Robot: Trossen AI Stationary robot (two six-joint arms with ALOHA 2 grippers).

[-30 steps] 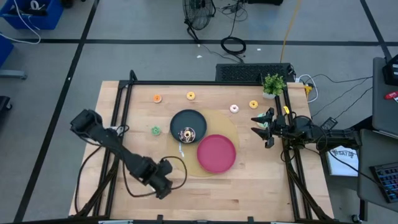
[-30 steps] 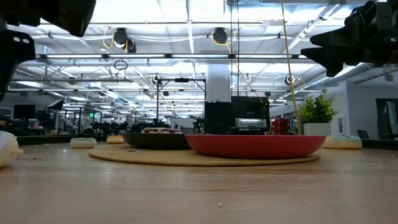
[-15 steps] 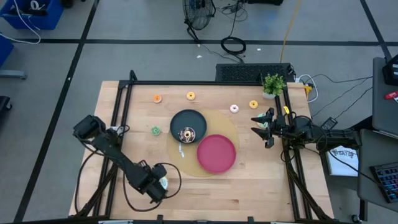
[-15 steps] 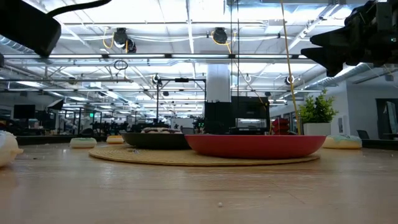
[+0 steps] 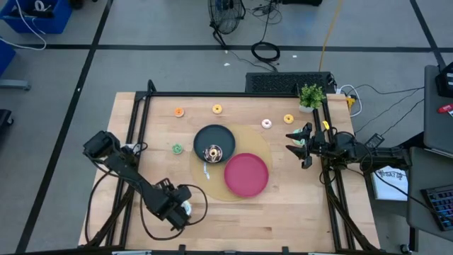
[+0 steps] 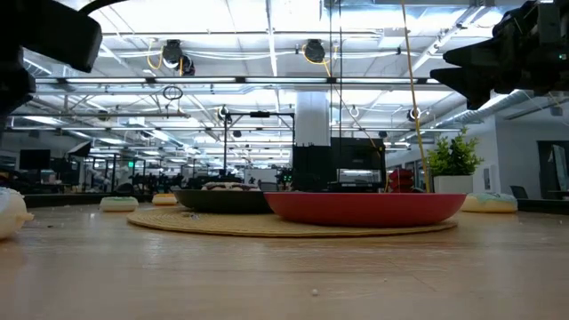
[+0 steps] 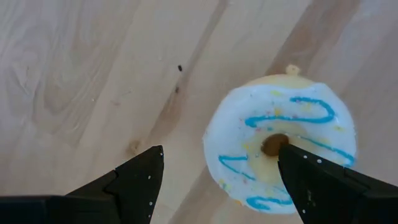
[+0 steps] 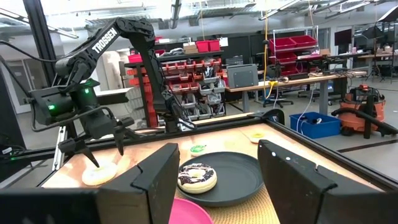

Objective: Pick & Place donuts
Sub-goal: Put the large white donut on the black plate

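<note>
A white-iced donut with blue stripes (image 7: pixel 280 146) lies flat on the wood near the table's near-left part (image 5: pixel 186 207), and it also shows at the low view's left edge (image 6: pixel 9 213). My left gripper (image 5: pixel 180 210) hangs open above it; in the left wrist view (image 7: pixel 219 158) one finger stands in front of the donut and the other over bare wood. Orange (image 5: pixel 178 112), yellow (image 5: pixel 216 109), pink (image 5: pixel 266 124), yellow (image 5: pixel 288 119) and green (image 5: pixel 176 148) donuts lie on the table, and a brown sprinkled donut (image 5: pixel 213 151) on the black plate (image 5: pixel 219 133). My right gripper (image 5: pixel 301 145) waits open at the right edge.
A red plate (image 5: pixel 246 174) sits beside the black plate on a round woven mat (image 5: pixel 263 147) at the table's middle. A potted plant (image 5: pixel 311 95) stands at the far right corner. Black frame rails (image 5: pixel 134 127) run along the table's sides. Bare wood lies along the near edge.
My left gripper has drawn back a little toward the table's left edge, so the white donut now shows beside its fingers in the high view. The donut has stayed where it was.
</note>
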